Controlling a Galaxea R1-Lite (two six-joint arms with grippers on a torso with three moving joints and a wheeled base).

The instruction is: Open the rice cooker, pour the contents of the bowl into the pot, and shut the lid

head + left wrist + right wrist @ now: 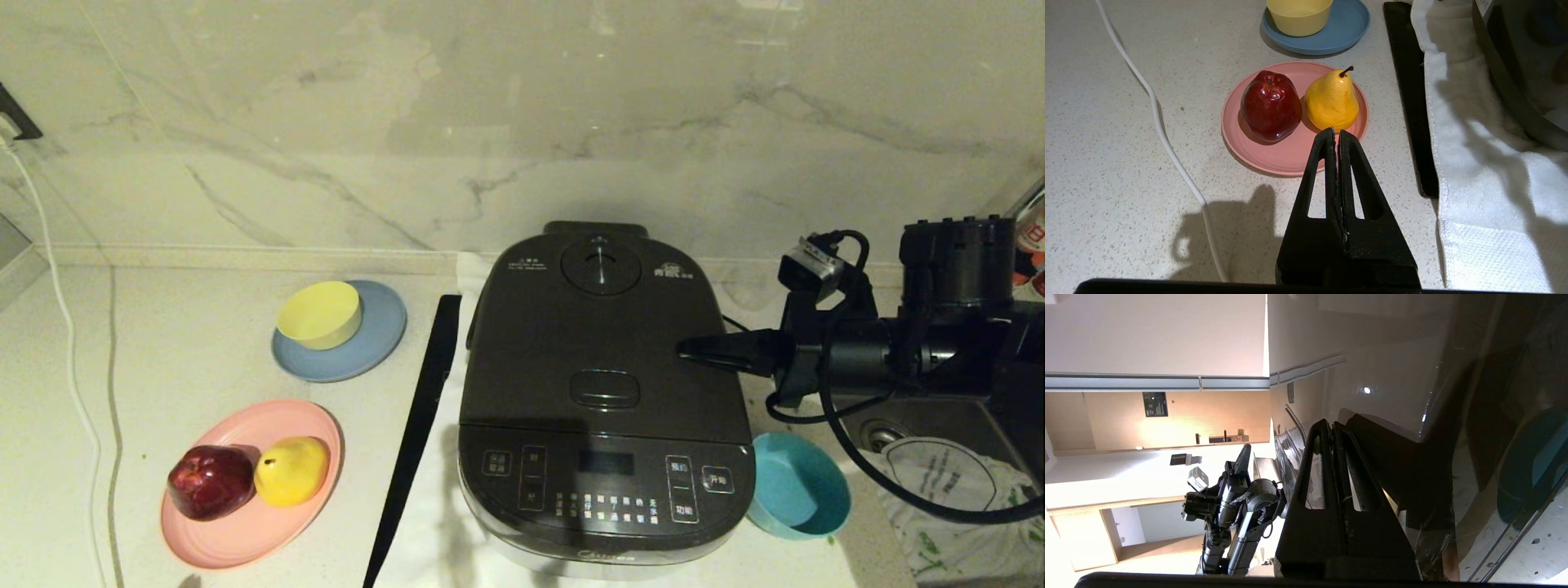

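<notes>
Rice cooker (604, 400) sits mid-counter on white towel (1486, 192), lid (600, 327) down. Leftward: yellow bowl (320, 314) on blue plate (371, 347), apple (211, 482) and pear (292, 469) on pink plate (245, 535). Left gripper (1336, 132) pinched together, empty. Right gripper (686, 349) likewise, tips over lid. Teal bowl (796, 486) beside cooker's right front.

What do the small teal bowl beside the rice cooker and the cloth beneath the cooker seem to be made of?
Bowl: probably plastic, with a smooth, even, softly matte surface and a thin rim. Cloth: looks like white cotton towelling, with soft folds and a woven waffle band along its edge.
</notes>
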